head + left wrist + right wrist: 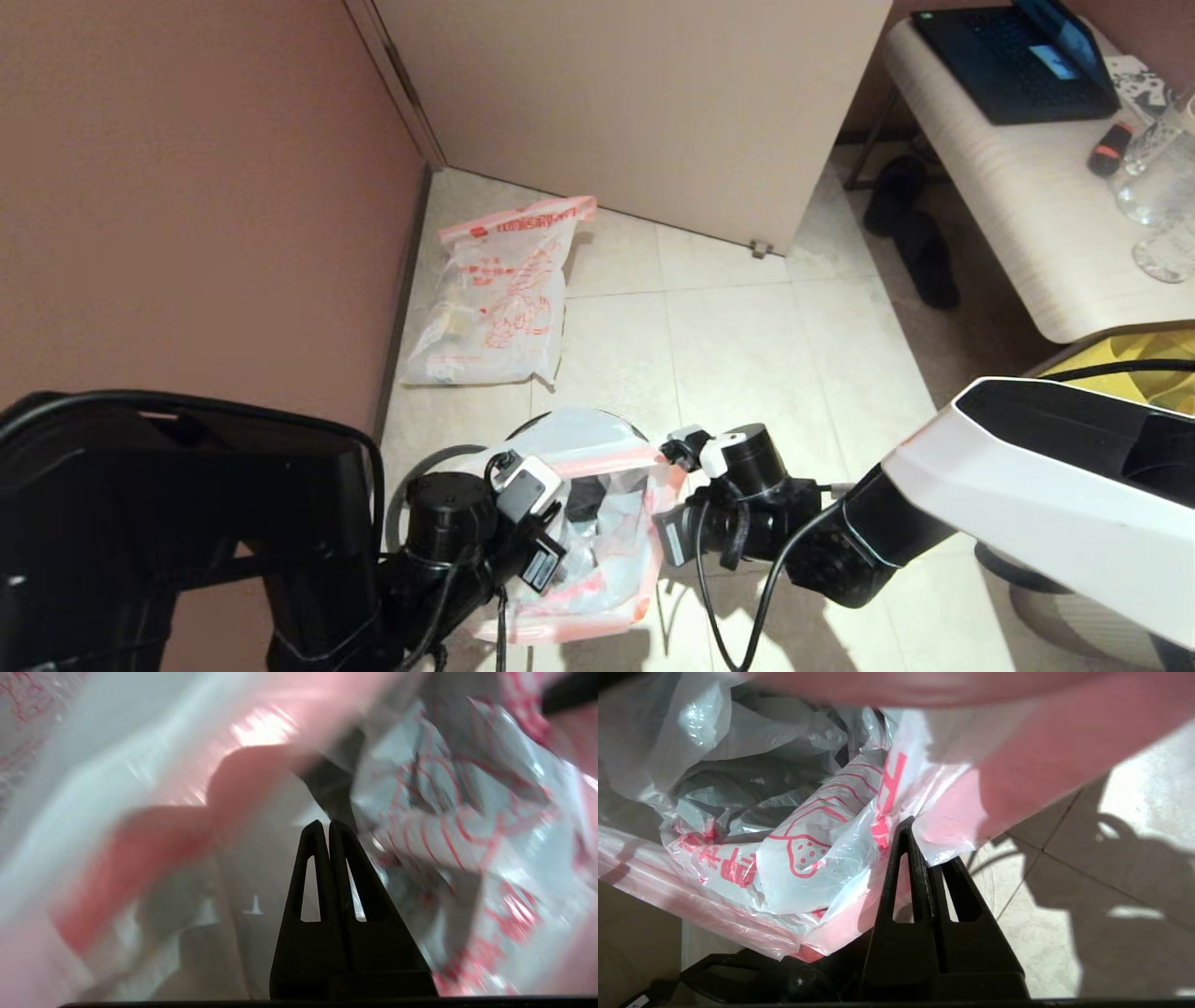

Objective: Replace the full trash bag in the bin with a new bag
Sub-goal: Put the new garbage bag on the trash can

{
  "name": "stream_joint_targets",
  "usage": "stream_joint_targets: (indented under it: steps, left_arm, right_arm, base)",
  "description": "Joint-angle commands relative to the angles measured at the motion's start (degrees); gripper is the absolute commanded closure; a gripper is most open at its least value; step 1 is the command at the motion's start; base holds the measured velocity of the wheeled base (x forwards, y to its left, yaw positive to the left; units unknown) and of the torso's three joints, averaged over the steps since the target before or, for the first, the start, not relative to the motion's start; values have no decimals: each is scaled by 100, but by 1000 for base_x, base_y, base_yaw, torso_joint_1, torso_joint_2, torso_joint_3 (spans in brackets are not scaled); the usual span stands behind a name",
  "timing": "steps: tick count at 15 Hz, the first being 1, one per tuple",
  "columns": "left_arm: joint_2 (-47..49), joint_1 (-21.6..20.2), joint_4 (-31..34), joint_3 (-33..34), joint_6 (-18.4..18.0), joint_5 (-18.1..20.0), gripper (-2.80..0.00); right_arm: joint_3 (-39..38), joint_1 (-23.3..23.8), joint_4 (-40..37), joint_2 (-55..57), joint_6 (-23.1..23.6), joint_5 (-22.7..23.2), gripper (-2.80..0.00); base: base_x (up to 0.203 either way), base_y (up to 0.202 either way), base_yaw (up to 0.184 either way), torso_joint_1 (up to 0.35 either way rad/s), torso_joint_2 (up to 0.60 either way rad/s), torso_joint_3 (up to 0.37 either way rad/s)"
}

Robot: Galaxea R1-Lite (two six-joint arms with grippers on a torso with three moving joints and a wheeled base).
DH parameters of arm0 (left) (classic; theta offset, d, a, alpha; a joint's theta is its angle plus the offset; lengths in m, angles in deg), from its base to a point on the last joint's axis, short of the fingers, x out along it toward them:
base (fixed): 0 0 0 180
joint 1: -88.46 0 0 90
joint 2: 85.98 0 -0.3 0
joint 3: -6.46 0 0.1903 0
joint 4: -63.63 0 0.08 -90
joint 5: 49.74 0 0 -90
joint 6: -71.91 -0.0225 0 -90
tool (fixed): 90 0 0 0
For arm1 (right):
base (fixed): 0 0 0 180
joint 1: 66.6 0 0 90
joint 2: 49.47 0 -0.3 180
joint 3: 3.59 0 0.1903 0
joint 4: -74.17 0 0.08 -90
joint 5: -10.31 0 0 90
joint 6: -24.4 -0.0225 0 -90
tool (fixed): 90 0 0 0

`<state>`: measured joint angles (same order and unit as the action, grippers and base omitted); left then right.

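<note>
Left tool (329,828) pressed together inside new bag (611,448); right tool (920,833) pinching bag's rim over bin (523,427).

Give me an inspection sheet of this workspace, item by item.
Surface: pale tiled floor.
Job's things: full trash bag lies by the wall; new bag spread over the bin, which is mostly hidden.
Clutter: dark slippers beside the table.
Tools: left tool shut at the new bag's mouth, grip unclear; right tool shut on its pink edge.
Cables: black cable loops under the right wrist.
Surroundings: laptop and glasses on the table.
</note>
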<state>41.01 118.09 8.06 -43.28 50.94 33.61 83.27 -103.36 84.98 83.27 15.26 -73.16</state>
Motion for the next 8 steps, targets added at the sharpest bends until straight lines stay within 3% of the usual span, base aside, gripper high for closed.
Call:
stream_joint_targets:
  steps: [1,6,7,8]
  left_arm:
    - [107,-295,324,-912,-2,-27,0]
    - [-1442,-806,1501,-1207,500,206,0]
    - [-1706,-770,1677,-1218,571,256,0]
    - [-1996,-686,1857,-1188,613,282,0]
  right_arm:
    - [-40,61,27,5,-9,14,0]
    - [-223,-94,37,-98,30,-31,0]
    - [-359,-116,40,-179,51,-60,-280]
    - [-492,-126,34,-306,65,-79,-280]
  base:
    - [0,0,0,0,0,0]
    - [0,0,0,0,0,0]
    - [0,0,0,0,0,0]
    - [0,0,0,0,0,0]
